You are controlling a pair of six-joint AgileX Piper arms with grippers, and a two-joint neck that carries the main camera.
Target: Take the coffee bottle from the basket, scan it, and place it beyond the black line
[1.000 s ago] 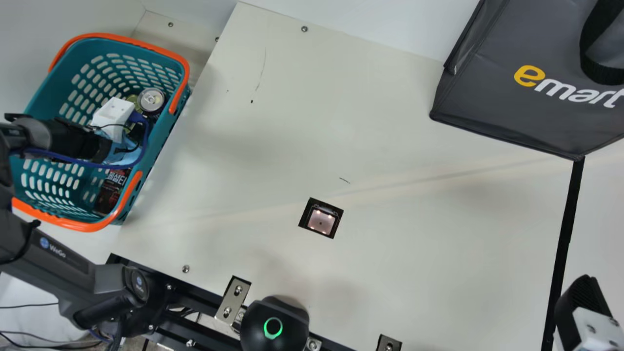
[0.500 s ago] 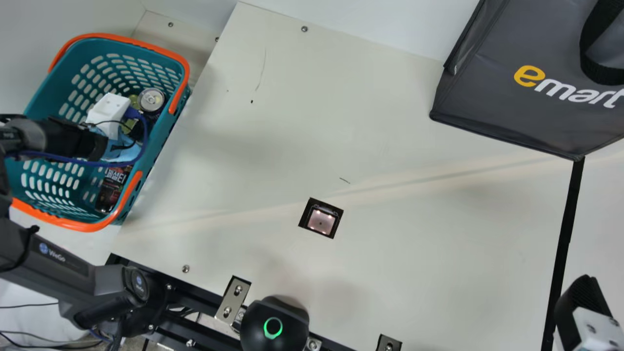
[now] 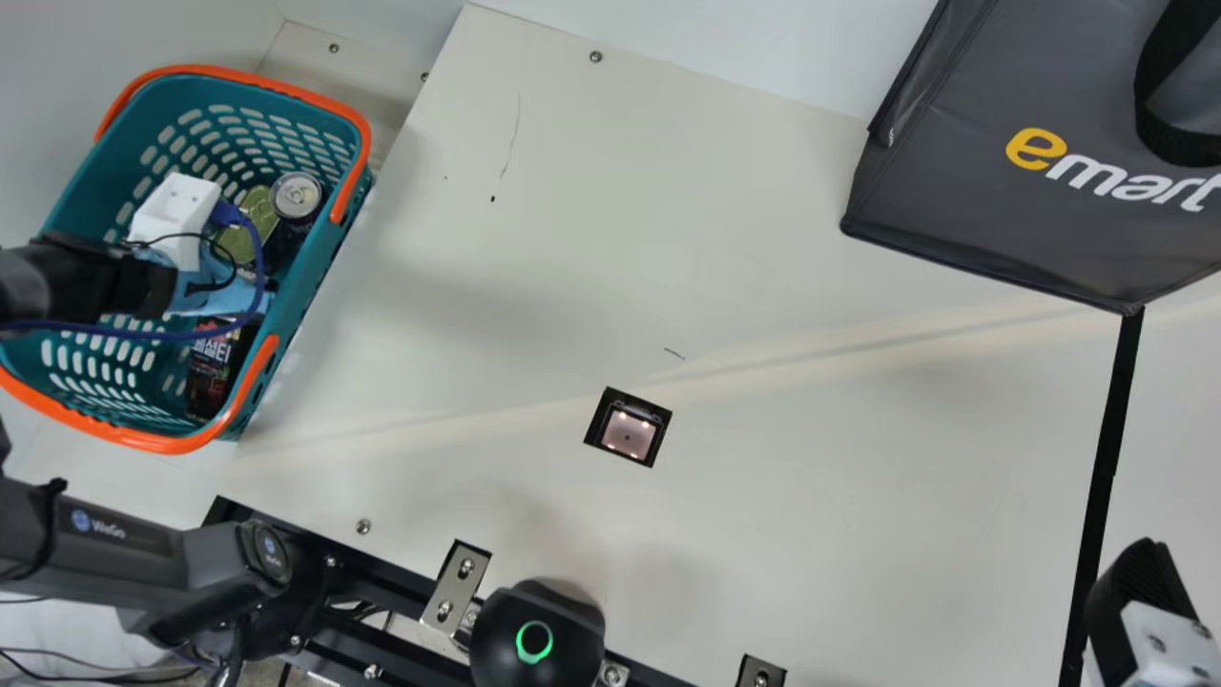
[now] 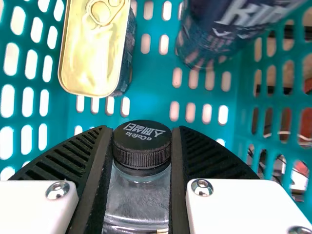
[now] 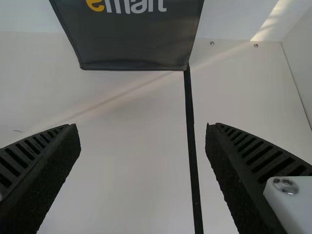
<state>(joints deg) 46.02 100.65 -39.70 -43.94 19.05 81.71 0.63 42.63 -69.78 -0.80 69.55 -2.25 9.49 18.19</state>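
"Where is the coffee bottle [image 4: 137, 204]?"

"It is right between the two fingers of our left gripper [image 4: 143, 146]. They hold it at its black cap [image 4: 142, 142], one finger on each side. The cap looks at our wrist camera, and the long clear body runs away from it, between the fingers. We can't tell how much it leans."

"What is close to it?"

"A gold tin [image 4: 92, 48] and a dark can [image 4: 214, 29]. They are all in the basket [image 3: 124, 134], so I think we should lift the bottle along its long way, clear of the wall, or it may bump."

"And then which way do we go?"

"To our right, and a bit back to us. The scanner [image 3: 628, 432] is in the table [image 3: 811, 515] there, well apart from the basket."

"Can our right gripper [image 5: 141, 127] help?"

"Its fingers are wide apart with nothing in them, but it is way over by the black line [image 3: 1107, 468]. Our left arm is much nearer, so it looks like the one for the lift and the scan. Past the line comes last."
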